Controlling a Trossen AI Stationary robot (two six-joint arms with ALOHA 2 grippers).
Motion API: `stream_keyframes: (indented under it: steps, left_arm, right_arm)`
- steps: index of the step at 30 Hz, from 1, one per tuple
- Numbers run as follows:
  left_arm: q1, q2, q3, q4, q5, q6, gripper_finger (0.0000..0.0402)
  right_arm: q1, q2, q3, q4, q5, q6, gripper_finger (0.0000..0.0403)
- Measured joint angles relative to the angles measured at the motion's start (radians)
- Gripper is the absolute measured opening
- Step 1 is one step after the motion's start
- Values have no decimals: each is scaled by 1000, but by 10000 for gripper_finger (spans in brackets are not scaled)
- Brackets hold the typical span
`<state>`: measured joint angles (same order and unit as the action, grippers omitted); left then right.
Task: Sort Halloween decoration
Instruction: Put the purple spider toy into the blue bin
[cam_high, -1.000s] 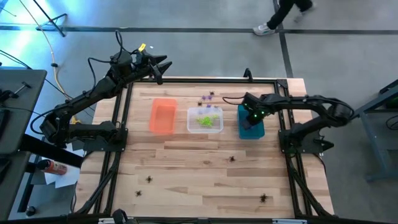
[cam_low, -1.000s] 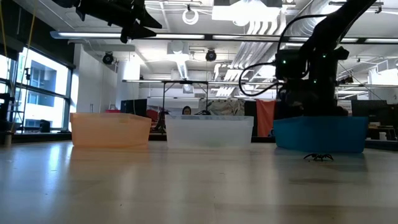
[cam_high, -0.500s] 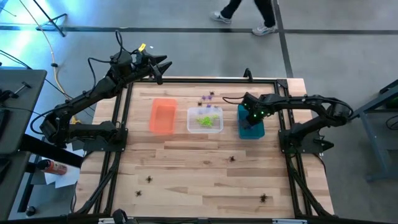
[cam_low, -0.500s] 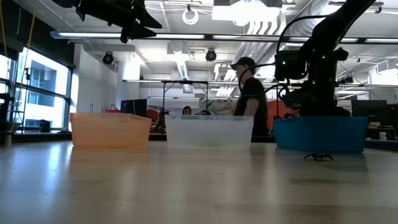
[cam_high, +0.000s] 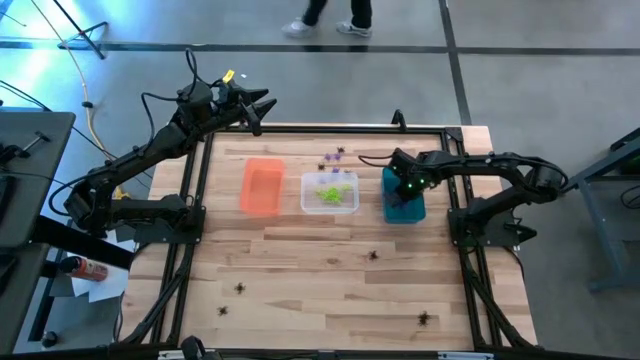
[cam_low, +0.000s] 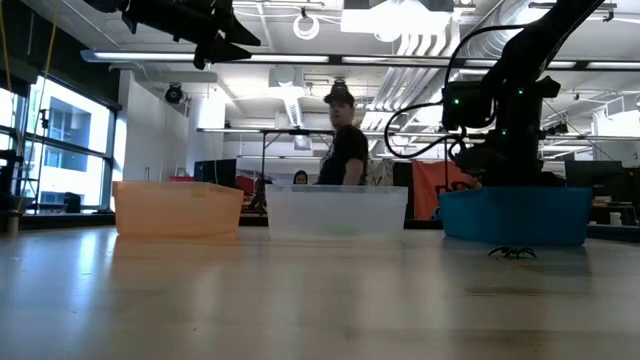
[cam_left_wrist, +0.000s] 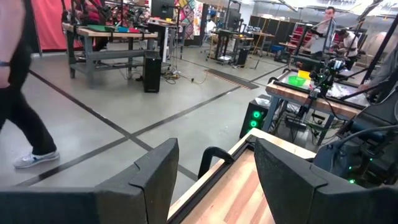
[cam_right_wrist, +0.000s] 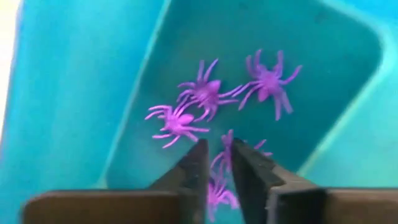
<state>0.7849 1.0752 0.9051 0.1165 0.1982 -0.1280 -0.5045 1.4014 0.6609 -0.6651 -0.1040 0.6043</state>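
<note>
My right gripper (cam_right_wrist: 219, 146) points down into the teal bin (cam_high: 403, 207), its fingers a narrow gap apart. Three purple spiders (cam_right_wrist: 205, 93) lie on the bin's floor, and another purple spider (cam_right_wrist: 222, 160) shows in the gap at the fingertips. The clear bin (cam_high: 330, 192) holds lime green spiders. The orange bin (cam_high: 262, 186) stands to its left. Three purple spiders (cam_high: 335, 157) lie behind the clear bin. Black spiders (cam_high: 373, 255) lie on the near half of the table. My left gripper (cam_high: 262, 105) waits open, held high over the far left corner. My right gripper has a purple spider's body (cam_right_wrist: 222, 160) in the narrow gap between its fingertips, which come from above, pointing down into the teal bin. Whether the fingers touch the spider, I cannot tell.
The three bins stand in a row across the table's far half. Black spiders (cam_high: 240, 288) (cam_high: 424, 318) are scattered near the front edge; one (cam_low: 512, 252) lies just before the teal bin. A person (cam_low: 345, 140) walks past beyond the far edge.
My right gripper has stayed over the teal bin and rolled a little about its own axis. A person has walked across behind the table toward its left side.
</note>
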Motion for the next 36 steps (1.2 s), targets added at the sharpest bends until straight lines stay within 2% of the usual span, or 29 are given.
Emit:
stream_keyframes:
  steps: [6,10,18,25,36]
  left_arm:
    - [0,0,0,0,0,0,200]
    - [0,0,0,0,0,0,200]
    - [0,0,0,0,0,0,200]
    - [0,0,0,0,0,0,200]
    - [0,0,0,0,0,0,200]
  right_arm:
    - [-1,-26,0,-25,-112,2,166]
    - [-1,-81,29,-92,-109,25,204]
    - [-11,-183,168,-205,67,25,205]
    - [-16,-228,253,-203,141,-3,195]
    - [-37,-369,228,-168,208,-192,195]
